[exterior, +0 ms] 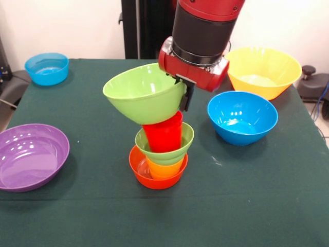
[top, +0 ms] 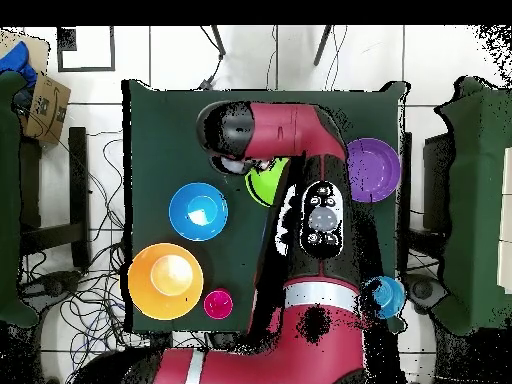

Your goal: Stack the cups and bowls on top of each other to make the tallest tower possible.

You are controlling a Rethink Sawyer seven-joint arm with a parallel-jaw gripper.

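Note:
The tower stands mid-table: small orange bowl (exterior: pixel 154 177), yellow-orange cup (exterior: pixel 165 169), small green bowl (exterior: pixel 167 149), red cup (exterior: pixel 163 135). My gripper (exterior: pixel 184 96) is shut on the right rim of a larger green bowl (exterior: pixel 140 92), which is tilted with its opening toward the left. Its underside is at the red cup's top. From overhead only a slice of this green bowl (top: pixel 265 184) shows under the arm, and the tower is hidden. The pink-magenta cup (top: pixel 218 303) stands alone next to the large yellow bowl (top: pixel 165 281).
A blue bowl (exterior: pixel 241 117) sits right of the tower, with the large yellow bowl (exterior: pixel 263 71) behind it. A wide purple bowl (exterior: pixel 31 156) is at the left edge. A small blue bowl (exterior: pixel 47 68) is at the far left corner of the green table (exterior: pixel 247 206).

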